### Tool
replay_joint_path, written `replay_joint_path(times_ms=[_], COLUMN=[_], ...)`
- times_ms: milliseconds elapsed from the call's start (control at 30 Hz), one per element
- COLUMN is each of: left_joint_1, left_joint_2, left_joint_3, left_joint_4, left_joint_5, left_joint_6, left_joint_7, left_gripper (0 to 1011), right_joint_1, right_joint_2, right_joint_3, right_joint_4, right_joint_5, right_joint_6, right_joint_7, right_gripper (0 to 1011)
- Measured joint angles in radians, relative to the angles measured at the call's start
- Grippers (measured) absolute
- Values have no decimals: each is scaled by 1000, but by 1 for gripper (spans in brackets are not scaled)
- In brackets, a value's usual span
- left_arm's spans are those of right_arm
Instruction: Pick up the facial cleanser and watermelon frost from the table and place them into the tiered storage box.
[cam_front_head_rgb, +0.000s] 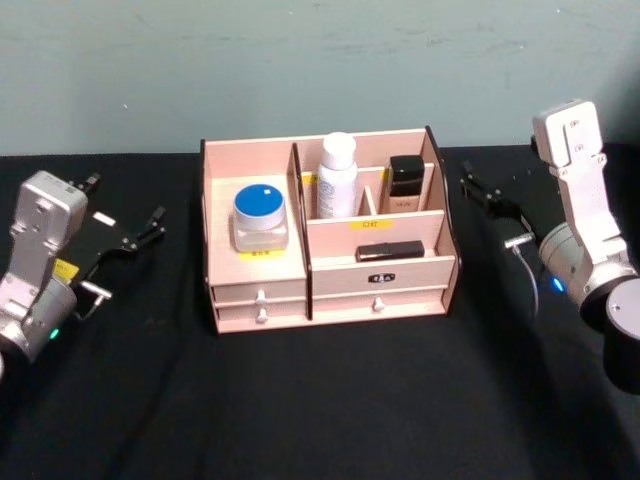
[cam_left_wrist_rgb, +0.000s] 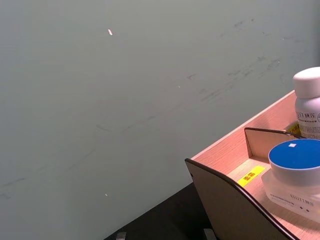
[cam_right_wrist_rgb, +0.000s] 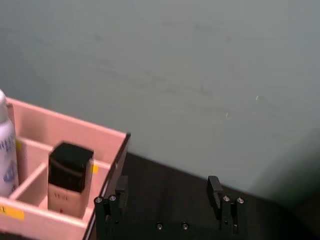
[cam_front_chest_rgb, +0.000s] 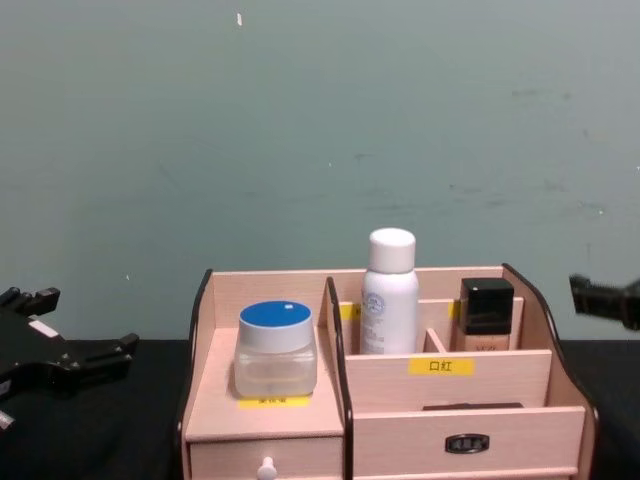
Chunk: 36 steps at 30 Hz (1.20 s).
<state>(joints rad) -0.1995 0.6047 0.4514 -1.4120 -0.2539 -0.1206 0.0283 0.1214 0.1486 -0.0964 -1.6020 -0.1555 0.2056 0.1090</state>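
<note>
The tiered storage box (cam_front_head_rgb: 258, 302) stands mid-table with its drawers closed. In its compartments I see a blue-lidded jar (cam_front_head_rgb: 261, 217), a white bottle (cam_front_head_rgb: 337, 176), a black-capped bottle (cam_front_head_rgb: 405, 183) and a flat black item (cam_front_head_rgb: 390, 251). I cannot tell which of these is the facial cleanser or the watermelon frost. My left gripper (cam_front_head_rgb: 125, 205) hovers open to the left of the box, holding nothing. To the right of the box, near its back corner, my right gripper (cam_front_head_rgb: 470, 178) is open and holds nothing; its fingers (cam_right_wrist_rgb: 215, 186) stand wide apart.
Black cloth covers the table (cam_front_head_rgb: 330, 410), with wide room in front of the box and on both sides. A grey-green wall (cam_front_chest_rgb: 320, 130) stands close behind the box.
</note>
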Motion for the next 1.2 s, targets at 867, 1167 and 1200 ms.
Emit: replay_joint_path(times_ms=[867, 1167, 1200], left_joint_1=[0, 0, 0], left_joint_2=[0, 0, 0], left_joint_3=[0, 0, 0], left_joint_4=[0, 0, 0], left_joint_5=[0, 0, 0], left_joint_6=[0, 0, 0], left_joint_7=[0, 0, 0], left_gripper=[1001, 1001, 1001], right_joint_1=[-1, -1, -1], right_joint_2=[1, 2, 2], right_joint_3=[-1, -1, -1], right_joint_4=[-4, -5, -5], right_joint_5=[2, 2, 2], right_joint_6=[0, -1, -1], right_joint_7=[1, 0, 0], right_gripper=[1003, 1002, 1002])
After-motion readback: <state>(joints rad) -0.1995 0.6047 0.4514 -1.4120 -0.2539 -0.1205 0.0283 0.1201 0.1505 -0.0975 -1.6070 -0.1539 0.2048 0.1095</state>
